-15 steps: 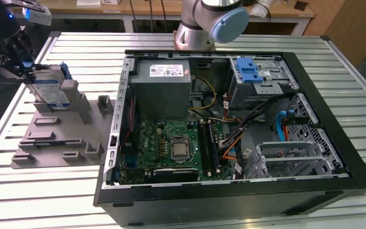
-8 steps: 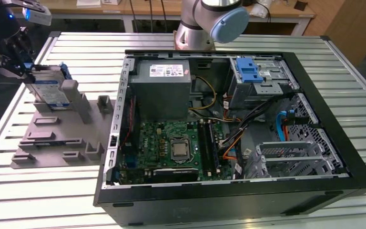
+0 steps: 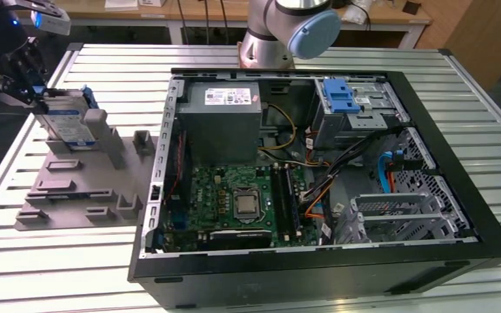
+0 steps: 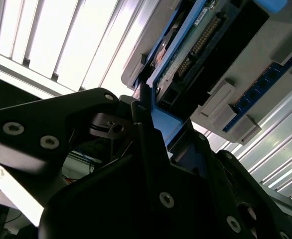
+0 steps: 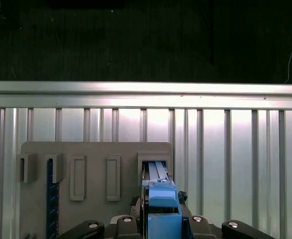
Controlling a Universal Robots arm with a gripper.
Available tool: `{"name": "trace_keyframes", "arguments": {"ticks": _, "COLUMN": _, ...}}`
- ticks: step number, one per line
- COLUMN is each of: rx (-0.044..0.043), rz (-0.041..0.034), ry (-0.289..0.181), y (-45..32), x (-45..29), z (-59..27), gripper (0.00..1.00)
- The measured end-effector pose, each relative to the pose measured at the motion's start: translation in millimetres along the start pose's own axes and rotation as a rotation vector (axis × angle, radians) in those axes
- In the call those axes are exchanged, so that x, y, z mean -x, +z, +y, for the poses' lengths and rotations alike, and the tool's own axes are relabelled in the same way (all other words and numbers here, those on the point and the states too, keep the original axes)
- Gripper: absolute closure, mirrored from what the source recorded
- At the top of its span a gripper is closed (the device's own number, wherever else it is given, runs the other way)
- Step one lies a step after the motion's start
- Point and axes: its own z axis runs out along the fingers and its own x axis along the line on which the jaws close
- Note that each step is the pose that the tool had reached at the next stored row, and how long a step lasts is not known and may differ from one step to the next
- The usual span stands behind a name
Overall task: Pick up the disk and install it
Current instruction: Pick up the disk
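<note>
Blue-railed disk [image 3: 66, 124], on edge in grey fixture [image 3: 76, 195] at counter [image 3: 407, 59] edge; end effector [image 3: 34, 96] above, clamped on its top rail.

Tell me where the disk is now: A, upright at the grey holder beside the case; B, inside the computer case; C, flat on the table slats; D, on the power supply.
A: the disk stands on edge at the grey holder, at the exterior view's left of the open case, the pincer clamped on its blue rail.
</note>
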Motion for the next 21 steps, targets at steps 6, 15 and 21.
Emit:
{"name": "trace_keyframes", "arguments": {"ticks": 6, "rx": 0.0, "rz": 0.0, "ry": 0.0, "y": 0.2, "x": 0.0, "z": 0.0, "gripper": 0.64}}
{"name": "trace_keyframes", "arguments": {"ticks": 15, "rx": -0.0001, "rz": -0.0001, "ry": 0.0, "y": -3.6, "x": 0.1, "z": 0.1, "gripper": 0.64}}
{"name": "trace_keyframes", "arguments": {"ticks": 21, "rx": -0.0001, "rz": -0.0001, "ry": 0.0, "y": -4.3, "x": 0.1, "z": 0.1, "gripper": 0.64}}
